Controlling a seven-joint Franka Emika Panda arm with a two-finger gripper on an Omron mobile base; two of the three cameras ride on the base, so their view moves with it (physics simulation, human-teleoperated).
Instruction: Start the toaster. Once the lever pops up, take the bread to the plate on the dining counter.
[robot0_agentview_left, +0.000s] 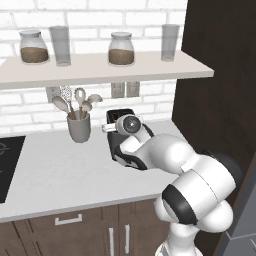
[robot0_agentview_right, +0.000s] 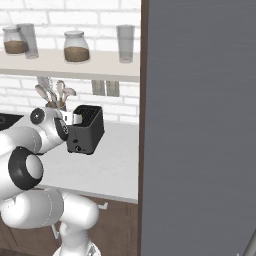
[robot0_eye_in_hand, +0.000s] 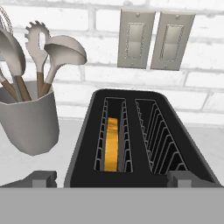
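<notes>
The pale grey kitchen counter (robot0_agentview_left: 55, 170) on dark wood cabinets carries everything relevant here, backed by a white brick wall with a long pale shelf (robot0_agentview_left: 100, 70) holding 2 lidded glass jars and 2 tall glasses.

The white Franka arm (robot0_agentview_left: 190, 180) reaches forward over the counter, its wrist in front of the near end of the small dark grey boxy 2-slot toaster (robot0_agentview_right: 86, 131), which stands near the counter's right end, just beside the tall dark panel. A small round knob shows low on the toaster's front in the right base view. The lever is down, just above the knob.

The grey utensil cup (robot0_eye_in_hand: 27, 116), holding wooden-handled ladles and spoons, stands to the toaster's left, apart from it. 2 pale wall switch plates (robot0_eye_in_hand: 155, 39) sit on the brick behind.

The small slice of bread (robot0_eye_in_hand: 112, 144), golden-orange edge upward, sits down inside the left slot as the hand view shows it; the right slot is vacant.

The gripper (robot0_eye_in_hand: 111, 179) has its 2 dark fingertips spread fully apart at either side of the toaster's near end, holding nothing.

Judgement: step 1, starting the toaster, is done. The next move calls for waiting for the lever to pop up, then taking out the bread, keeping clear of the cup.
</notes>
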